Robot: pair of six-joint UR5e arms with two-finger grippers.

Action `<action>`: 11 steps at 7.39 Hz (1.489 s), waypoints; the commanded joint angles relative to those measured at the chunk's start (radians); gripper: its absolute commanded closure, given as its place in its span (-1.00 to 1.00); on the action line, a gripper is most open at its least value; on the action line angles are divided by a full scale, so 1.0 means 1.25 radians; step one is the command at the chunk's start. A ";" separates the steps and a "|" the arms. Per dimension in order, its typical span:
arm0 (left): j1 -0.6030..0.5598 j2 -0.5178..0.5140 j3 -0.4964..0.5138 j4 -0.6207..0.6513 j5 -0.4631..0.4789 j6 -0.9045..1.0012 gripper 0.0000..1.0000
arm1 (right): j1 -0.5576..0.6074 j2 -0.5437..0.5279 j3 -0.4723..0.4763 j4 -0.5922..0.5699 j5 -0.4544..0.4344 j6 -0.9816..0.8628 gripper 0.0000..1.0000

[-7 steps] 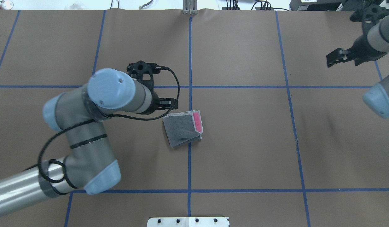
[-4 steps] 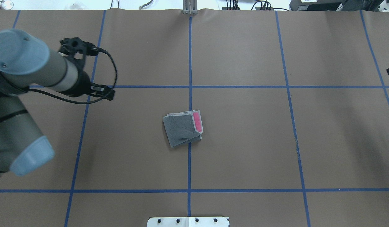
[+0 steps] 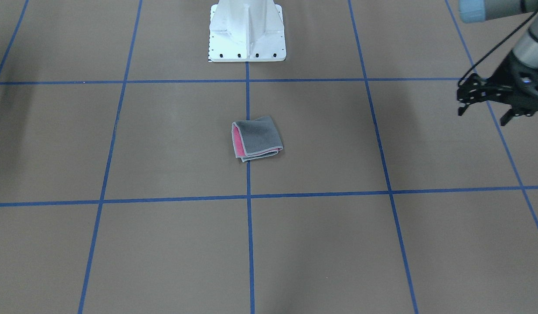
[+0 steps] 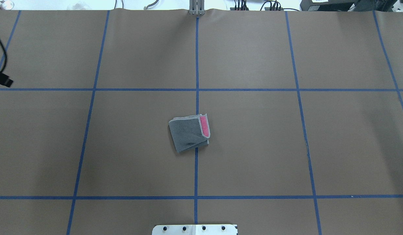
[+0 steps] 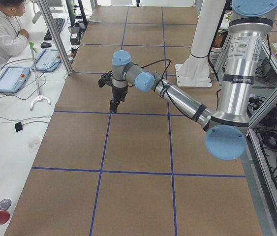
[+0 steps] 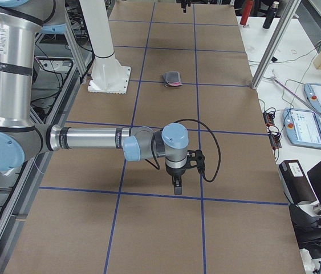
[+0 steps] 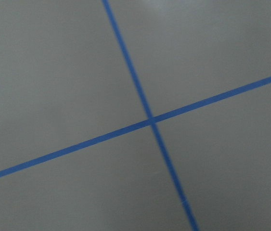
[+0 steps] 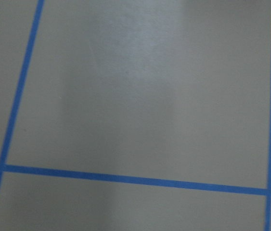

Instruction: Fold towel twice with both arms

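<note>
The towel [image 4: 188, 133] lies folded into a small square at the table's middle, dark grey face up, with a pink strip showing along one edge. It also shows in the front-facing view [image 3: 257, 138] and the exterior right view [image 6: 172, 79]. My left gripper [image 3: 482, 115] hangs open and empty far off to the towel's side; only a black tip [image 4: 0, 78] shows at the overhead view's left edge. My right gripper [image 6: 175, 185] hovers over bare table far from the towel, and it is open.
The white pedestal base [image 3: 247, 39] stands at the robot's side of the table. A white side bench with tablets [image 5: 10, 78] and a seated operator [image 5: 3, 29] lies beyond the far edge. Blue tape lines [image 4: 196, 163] grid the brown table.
My left arm has swung away from the towel to the left, almost out of the overhead view. My right arm has left that view. The towel has not moved.
</note>
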 commanded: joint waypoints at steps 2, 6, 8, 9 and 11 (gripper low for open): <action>-0.210 0.062 0.190 0.002 -0.053 0.238 -1.00 | 0.033 -0.027 -0.044 0.005 0.008 -0.004 -1.00; -0.264 0.080 0.228 -0.010 -0.082 0.240 -1.00 | 0.044 0.032 0.011 -0.095 0.019 -0.005 -1.00; -0.263 0.126 0.203 -0.013 -0.169 0.233 -1.00 | 0.044 0.038 0.025 -0.121 0.015 -0.004 -1.00; -0.264 0.134 0.197 -0.014 -0.178 0.235 -1.00 | 0.044 0.037 0.025 -0.119 0.019 -0.004 -1.00; -0.263 0.155 0.195 -0.014 -0.170 0.237 -1.00 | 0.044 0.036 0.022 -0.117 0.019 -0.004 -1.00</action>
